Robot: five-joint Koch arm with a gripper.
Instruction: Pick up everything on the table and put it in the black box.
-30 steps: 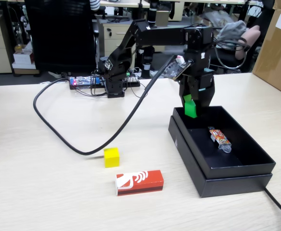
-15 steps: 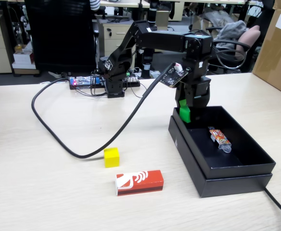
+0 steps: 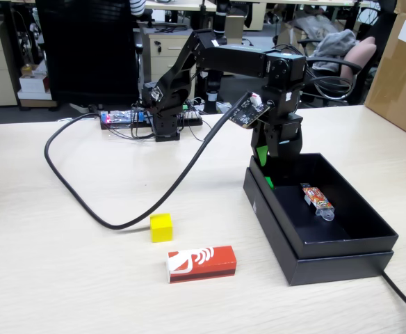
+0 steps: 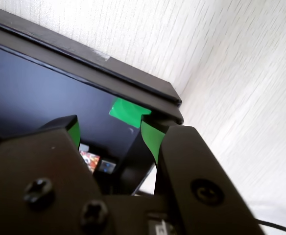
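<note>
Where pincer (image 4: 111, 132) gapes — green cube (image 4: 128, 112) in matte black box (image 3: 370, 243).

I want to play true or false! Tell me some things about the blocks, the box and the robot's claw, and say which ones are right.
1. The small green cube lies inside the shallow matte black cardboard box. True.
2. The gripper is shut on the small yellow cube. False: its jaws stand open above a corner of the box, and the yellow cube sits on the light wood-grain table.
3. The long red rectangular block with a white swirl lies on the table, outside the box. True.
4. The small multicoloured wrapped item lies on the table beside the yellow cube. False: it lies inside the box.
</note>
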